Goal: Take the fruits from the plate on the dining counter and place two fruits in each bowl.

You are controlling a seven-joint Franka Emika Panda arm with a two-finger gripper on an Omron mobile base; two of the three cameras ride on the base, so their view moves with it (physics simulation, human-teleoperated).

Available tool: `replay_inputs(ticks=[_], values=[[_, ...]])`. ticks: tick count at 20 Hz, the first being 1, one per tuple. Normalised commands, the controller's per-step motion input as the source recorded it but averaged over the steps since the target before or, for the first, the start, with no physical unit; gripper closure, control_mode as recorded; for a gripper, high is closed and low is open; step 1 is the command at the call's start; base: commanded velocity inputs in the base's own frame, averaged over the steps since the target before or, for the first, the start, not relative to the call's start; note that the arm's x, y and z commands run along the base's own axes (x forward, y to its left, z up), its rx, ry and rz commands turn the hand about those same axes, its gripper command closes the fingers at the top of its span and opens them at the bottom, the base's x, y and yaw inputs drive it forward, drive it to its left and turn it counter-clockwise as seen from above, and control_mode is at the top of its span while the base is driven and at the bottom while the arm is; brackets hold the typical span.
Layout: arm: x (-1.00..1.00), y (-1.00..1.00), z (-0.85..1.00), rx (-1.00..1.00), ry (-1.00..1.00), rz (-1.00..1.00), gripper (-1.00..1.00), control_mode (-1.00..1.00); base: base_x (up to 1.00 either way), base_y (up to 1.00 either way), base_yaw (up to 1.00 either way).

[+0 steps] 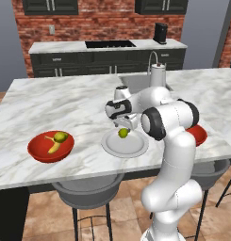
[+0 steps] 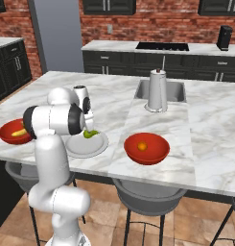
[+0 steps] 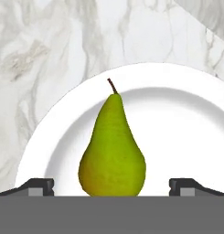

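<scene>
- The white arm is reaching forward over the dining counter, and its gripper is hanging straight above the plate.
- In the hand view the two dark fingertips are standing wide apart, one at 8 o'clock and the other at 4 o'clock of the pear, with nothing clamped between them.
- The pear is lying on the pale plate, its stem pointing toward 12 o'clock in the hand view, and its round base is sitting between the two tips without touching either one that I can see.
- From the left base view the pear is showing as a small yellow-green lump near the back rim of the plate, just under the hand.
- The plate is sitting near the front edge of the marble top, between the two red bowls.
- The left bowl is lying at about 9 o'clock of the plate in the left base view, well apart from it, and it is holding a banana with a yellow-green fruit touching it.
- The right bowl is resting at 3 o'clock of the plate in the right base view, and it is carrying one small orange-yellow fruit near its centre.
- Behind that bowl, at roughly 12 o'clock, a tall steel jug is standing upright by the sink.
</scene>
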Motion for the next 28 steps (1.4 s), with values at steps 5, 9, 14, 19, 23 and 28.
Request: replay_inputs(ticks=[5,9,14,19,23,28], values=[[0.07,0.0,-0.17,0.0,0.0,0.07,-1.0,-1.0,0.0,0.0,0.0],[0.0,-0.01,-0.18,0.0,0.0,0.0,-1.0,-1.0,0.0,0.0,0.0],[0.0,-0.03,-0.21,0.0,0.0,0.0,-1.0,-1.0,0.0,0.0,0.0],[0.0,-0.05,-0.18,0.0,0.0,0.01,1.0,-1.0,0.0,0.0,0.0],[0.0,-0.14,-0.01,0.01,0.0,0.04,1.0,-1.0,0.0,0.0,0.0],[-0.12,-0.34,0.58,0.16,0.0,0.1,1.0,-1.0,0.0,0.0,0.0]])
